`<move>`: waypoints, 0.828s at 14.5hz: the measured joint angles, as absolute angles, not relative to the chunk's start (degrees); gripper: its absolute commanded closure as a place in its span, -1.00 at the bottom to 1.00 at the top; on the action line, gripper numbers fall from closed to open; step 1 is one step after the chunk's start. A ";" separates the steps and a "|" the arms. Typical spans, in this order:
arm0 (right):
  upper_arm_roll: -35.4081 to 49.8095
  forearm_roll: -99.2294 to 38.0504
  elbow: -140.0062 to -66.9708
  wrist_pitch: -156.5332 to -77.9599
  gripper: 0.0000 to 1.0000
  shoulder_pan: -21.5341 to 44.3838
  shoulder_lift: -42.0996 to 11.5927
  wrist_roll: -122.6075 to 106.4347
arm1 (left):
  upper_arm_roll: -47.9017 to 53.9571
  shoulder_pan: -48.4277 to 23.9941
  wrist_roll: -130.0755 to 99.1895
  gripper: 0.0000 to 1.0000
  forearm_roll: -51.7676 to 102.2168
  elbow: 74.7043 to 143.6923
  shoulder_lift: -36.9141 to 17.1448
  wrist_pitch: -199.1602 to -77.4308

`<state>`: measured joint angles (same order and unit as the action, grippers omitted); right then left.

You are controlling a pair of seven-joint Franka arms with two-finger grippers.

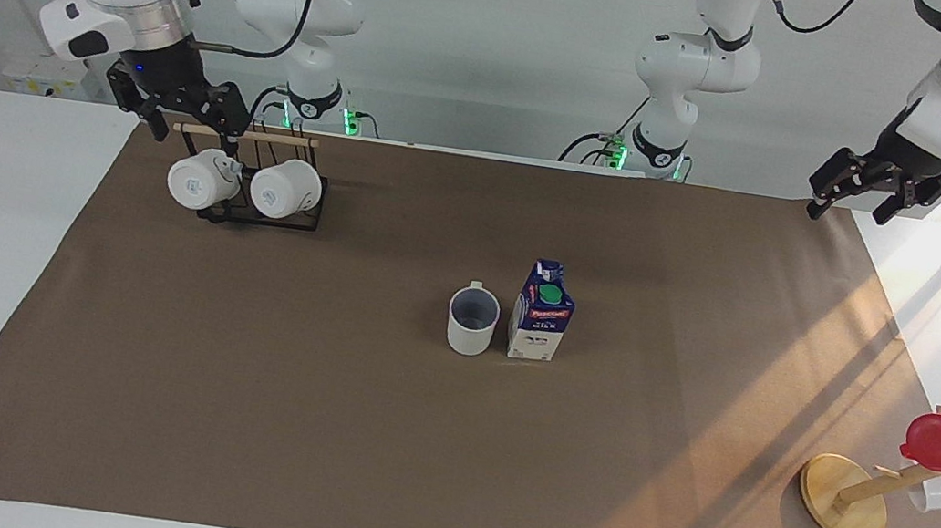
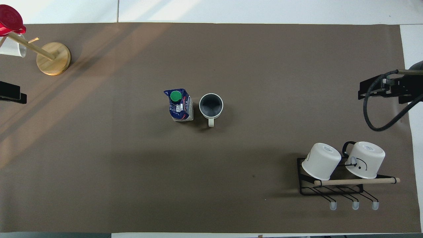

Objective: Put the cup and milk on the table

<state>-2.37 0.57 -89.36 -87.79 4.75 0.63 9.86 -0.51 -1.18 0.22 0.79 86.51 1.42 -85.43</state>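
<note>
cup [image 1: 473, 320], milk [image 1: 540, 322] upright, unobstructed

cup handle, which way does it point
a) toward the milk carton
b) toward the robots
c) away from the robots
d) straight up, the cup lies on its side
b: the cup stands upright on the table beside the milk, and in the overhead view its handle sticks out from the rim on the robots' side, not on the carton's side.
</note>
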 measured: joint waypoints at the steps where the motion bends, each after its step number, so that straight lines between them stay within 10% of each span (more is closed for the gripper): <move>1: -2.37 0.57 -89.36 -87.79 -1.00 4.75 0.63 9.86 | -0.39 -1.18 0.22 -1.00 0.79 86.53 1.42 -85.41; 12: -2.37 0.57 -89.38 -87.79 -1.00 4.75 0.65 9.86 | -0.06 -1.14 0.60 -1.00 0.79 87.07 1.45 -85.23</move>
<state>-2.37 0.57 -89.38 -87.79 4.75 0.65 9.86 -0.06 -1.14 0.60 0.79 87.07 1.45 -85.23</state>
